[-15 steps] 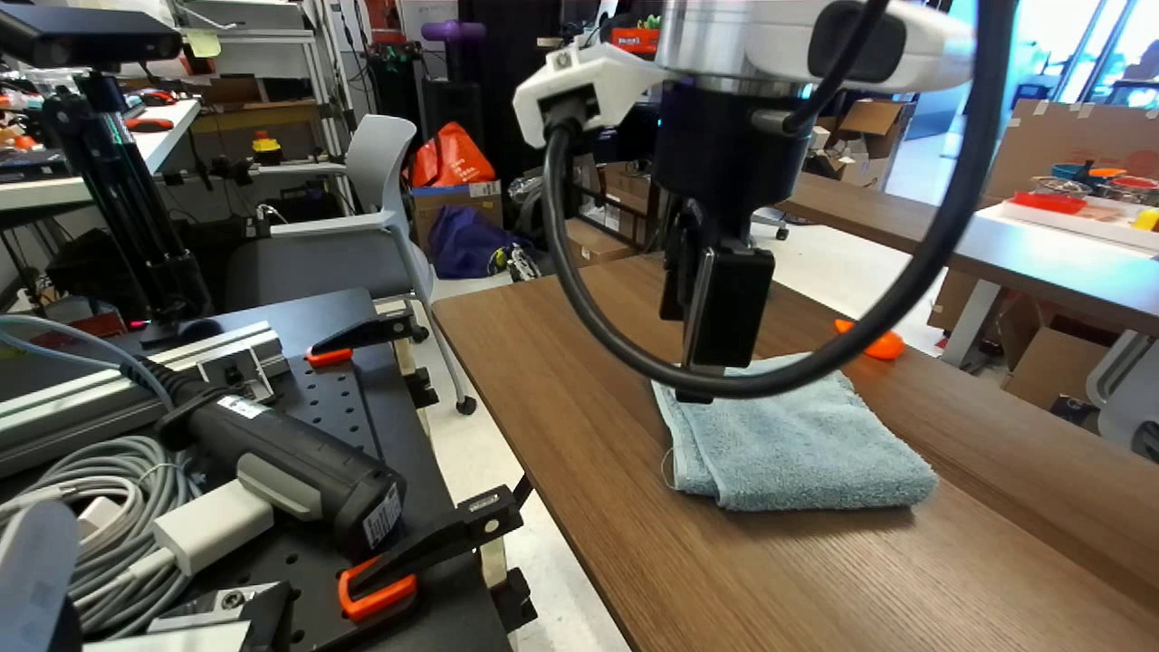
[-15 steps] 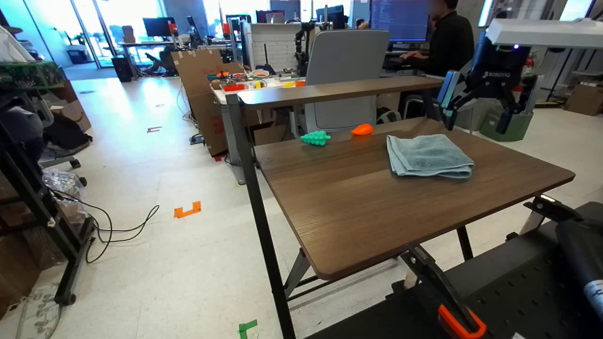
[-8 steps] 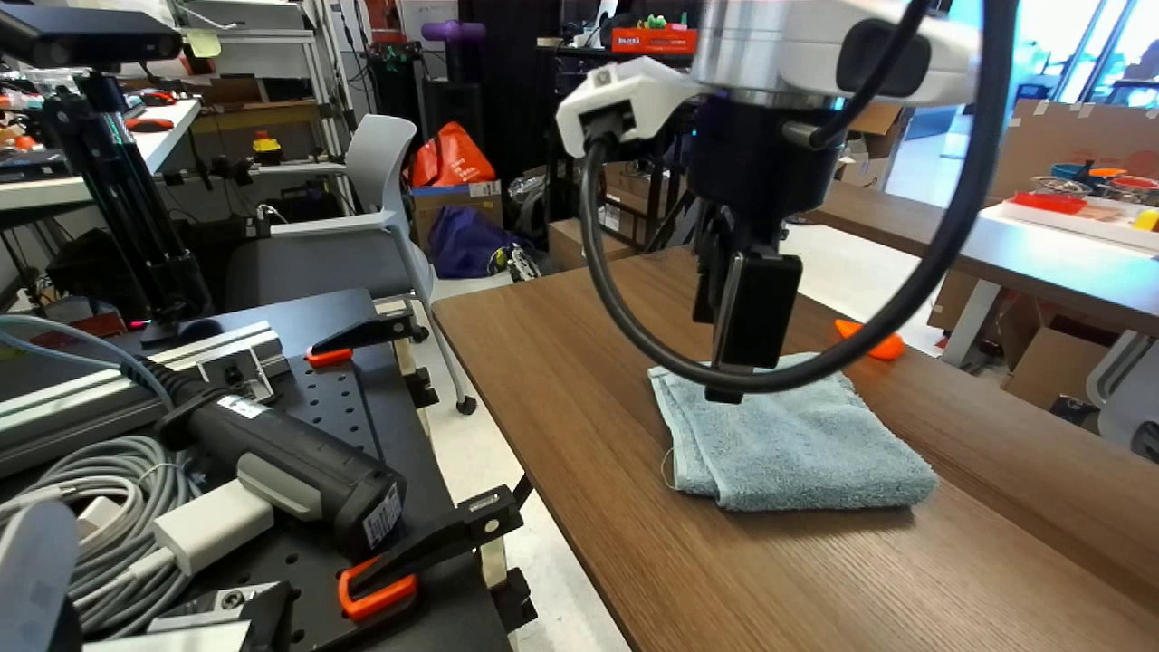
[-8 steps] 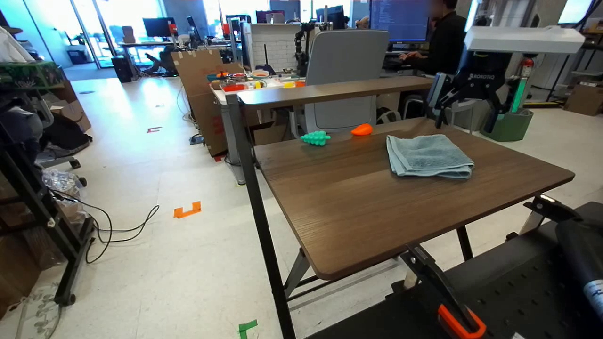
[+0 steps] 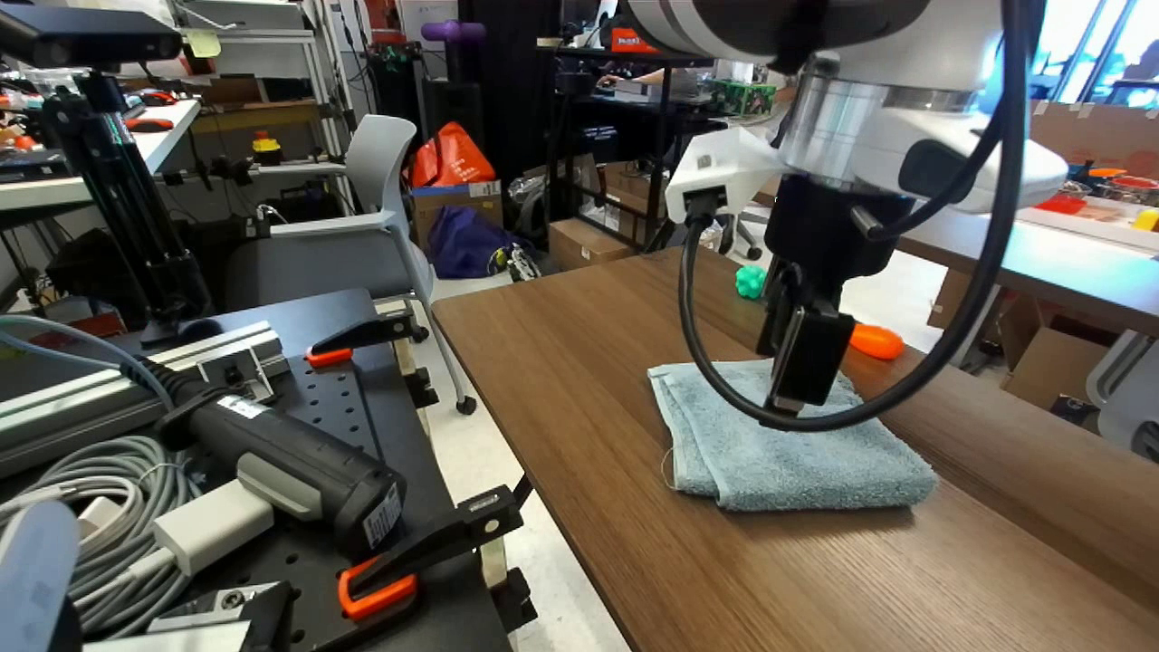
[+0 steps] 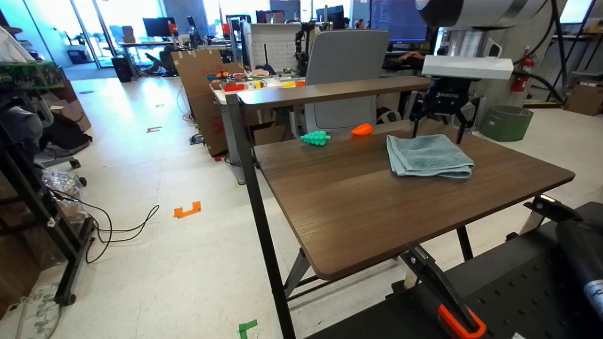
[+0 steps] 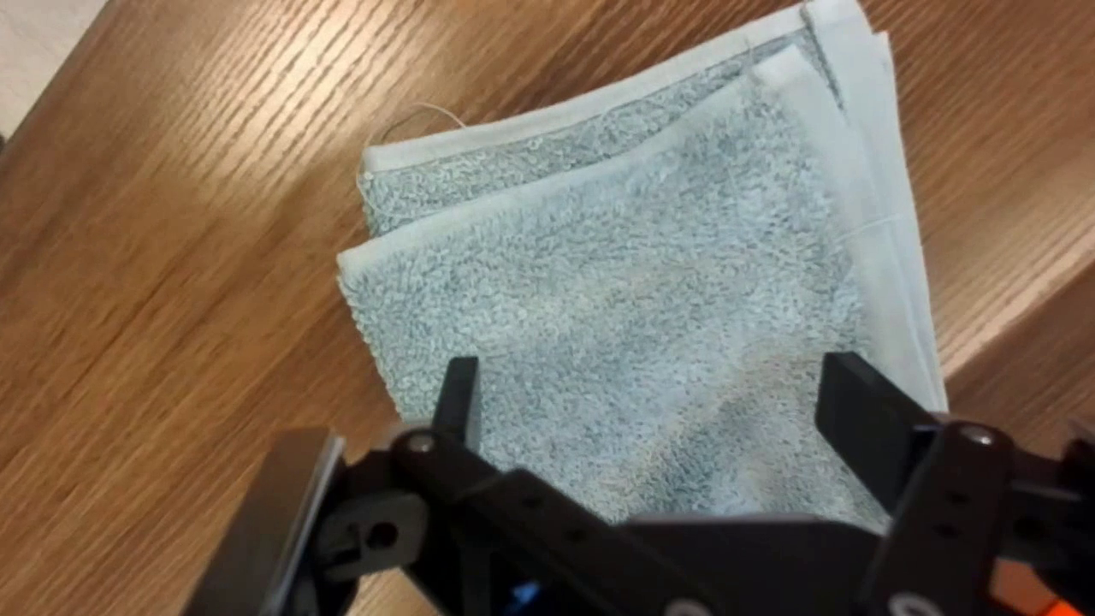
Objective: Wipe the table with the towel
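One towel, pale blue-grey, folded, lies on the brown worktop, under jaws that stand wide apart and grip nothing; of the task, only the positioning above the towel appears done, with grasp and all wiping judged outstanding.

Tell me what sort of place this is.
Probably a robotics lab within an office: a robot arm, a perforated black workbench and a lit monitor in the background suggest it.

Bright windows, pale floor
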`<state>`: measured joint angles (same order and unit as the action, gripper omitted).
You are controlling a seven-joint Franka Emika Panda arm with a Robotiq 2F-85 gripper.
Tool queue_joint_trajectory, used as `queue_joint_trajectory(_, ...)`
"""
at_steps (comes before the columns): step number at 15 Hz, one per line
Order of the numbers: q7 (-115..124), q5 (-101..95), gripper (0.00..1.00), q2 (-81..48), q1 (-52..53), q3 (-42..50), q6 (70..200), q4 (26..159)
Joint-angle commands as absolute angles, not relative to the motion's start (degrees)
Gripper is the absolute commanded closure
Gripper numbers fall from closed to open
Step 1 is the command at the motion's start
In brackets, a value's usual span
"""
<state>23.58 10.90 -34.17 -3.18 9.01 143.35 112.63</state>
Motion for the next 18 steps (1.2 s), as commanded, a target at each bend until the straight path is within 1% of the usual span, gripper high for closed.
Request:
queue_joint_trajectory(1,23.61,10.82,0.0,-34.73,-3.24,8.98,143.2,112.34)
queue_joint_trajectory(4,23.61,10.8,0.0,-34.89,-3.23,8.99,143.23,112.31)
queue_joint_trajectory(5,24.9,10.28,0.0,-35.53,-2.3,9.55,145.39,112.15)
queue_joint_trajectory(6,25.76,9.95,0.0,-36.84,-1.92,9.82,145.01,110.65)
queue_joint_trajectory(7,27.42,9.06,0.0,-38.74,-1.45,10.5,141.04,107.57)
queue_joint_trajectory(9,30.12,9.68,0.0,-42.07,-1.64,10.66,138.25,103.11)
queue_joint_trajectory(14,37.65,9.99,0.0,-49.82,-1.5,12.26,134.46,94.4)
queue_joint_trajectory(15,34.63,10.33,0.0,-46.39,-2.19,10.89,137.05,99.14)
queue_joint_trajectory(18,36.52,10.19,0.0,-48.08,-2.31,11.31,135.73,96.31)
